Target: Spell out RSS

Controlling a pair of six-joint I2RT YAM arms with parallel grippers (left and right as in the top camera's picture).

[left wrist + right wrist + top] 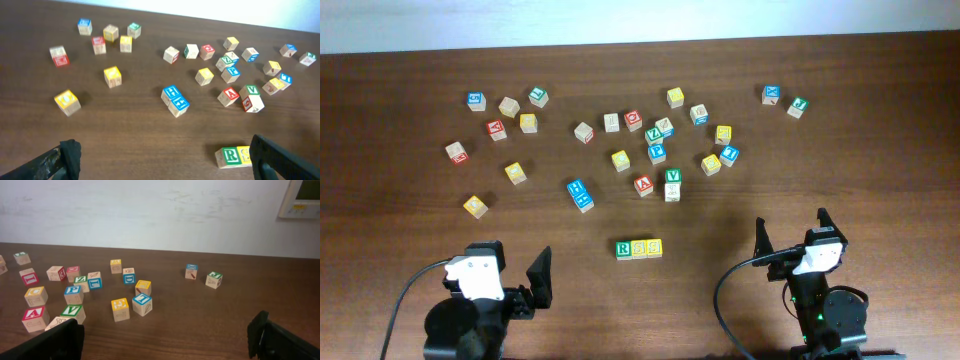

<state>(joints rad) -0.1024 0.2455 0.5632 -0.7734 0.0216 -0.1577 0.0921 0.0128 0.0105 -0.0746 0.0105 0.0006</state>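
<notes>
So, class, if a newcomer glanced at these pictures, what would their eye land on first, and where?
The tidy row of three blocks, a green R then two yellow ones, sits alone at the front centre of the table. Behind it, scattered letter blocks litter the far half. The left gripper and right gripper stand open and empty at the near edge.

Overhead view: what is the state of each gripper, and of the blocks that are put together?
left gripper, open, holding nothing.
right gripper, open, holding nothing.
row of three blocks, lying flat, touching in a line, green R first.
pair of blue blocks, touching, side by side.
</notes>
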